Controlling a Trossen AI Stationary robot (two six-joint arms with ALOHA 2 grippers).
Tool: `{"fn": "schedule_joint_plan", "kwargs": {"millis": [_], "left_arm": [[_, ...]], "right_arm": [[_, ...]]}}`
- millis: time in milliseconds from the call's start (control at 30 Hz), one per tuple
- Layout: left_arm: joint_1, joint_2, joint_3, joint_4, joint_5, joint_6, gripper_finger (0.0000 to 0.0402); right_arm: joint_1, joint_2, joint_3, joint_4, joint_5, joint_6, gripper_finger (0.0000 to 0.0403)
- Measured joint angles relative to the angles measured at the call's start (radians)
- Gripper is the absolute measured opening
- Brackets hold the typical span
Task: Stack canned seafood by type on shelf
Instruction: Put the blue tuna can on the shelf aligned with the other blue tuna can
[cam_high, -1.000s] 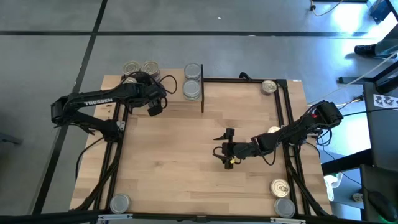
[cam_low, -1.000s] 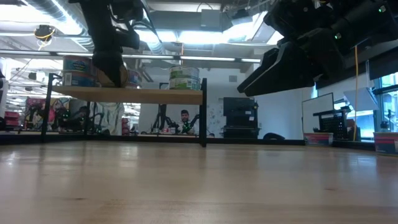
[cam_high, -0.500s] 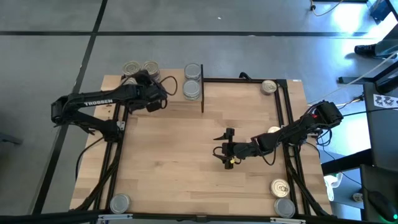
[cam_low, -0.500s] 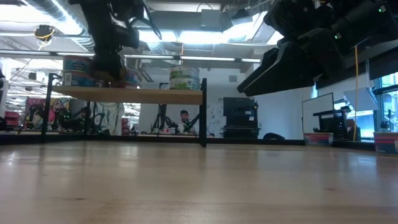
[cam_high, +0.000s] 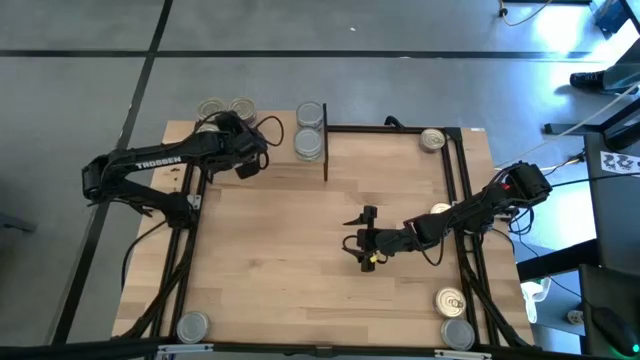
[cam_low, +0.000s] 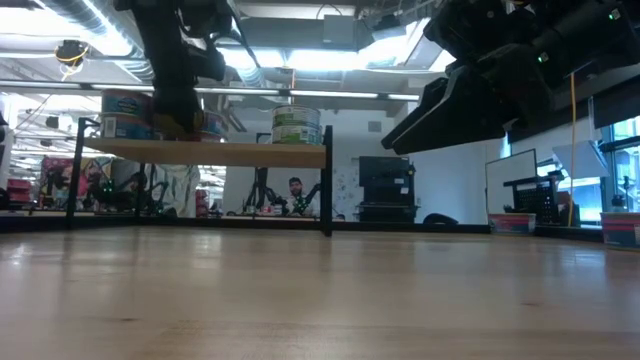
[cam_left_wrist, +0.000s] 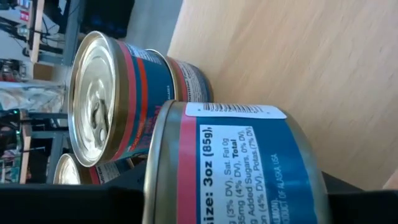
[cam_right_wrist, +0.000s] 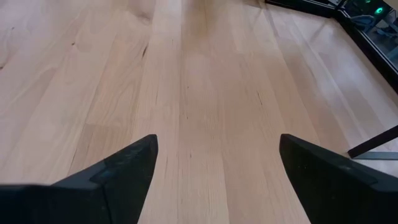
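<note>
While the left gripper (cam_high: 243, 160) hangs over the left end of the low light-wood plank shelf with thin black frame posts (cam_high: 280, 165), its jaws pinch a short round blue-and-red labelled seafood tin (cam_left_wrist: 239, 168), which the left wrist view shows close against a two-high stack of matching blue-and-red tins with gold pull-tab lids (cam_left_wrist: 124, 106); whether the held tin already rests on the plank cannot be told. Judged from that closeness, the risk is plain: a release while the tin is tilted or short of the plank could let it drop and roll off the edge, and any sideways drift could knock the neighbouring stack over. Further right on the shelf stands a two-high stack of green-labelled tins with silver-grey tops (cam_high: 310, 133), another silver-grey-topped tin just behind it, well apart from the gripper. Loose tins wait on the light-wood counter (cam_high: 290, 260): a silver-topped one at the near left corner (cam_high: 192, 325), a gold-lidded one at the far right (cam_high: 432, 139), and two more at the near right corner (cam_high: 452, 300). The right gripper (cam_high: 364, 240) idles above bare counter near the middle, jaws spread wide and holding nothing.
</note>
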Motion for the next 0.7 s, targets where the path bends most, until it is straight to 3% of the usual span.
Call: {"fn": "schedule_joint_plan", "kwargs": {"millis": [700], "left_arm": [[0.03,0.0,0.0,0.013,-0.001,0.048,0.0186]], "right_arm": [[0.0,0.0,0.0,-0.001,0.0,0.001,0.0335]]}}
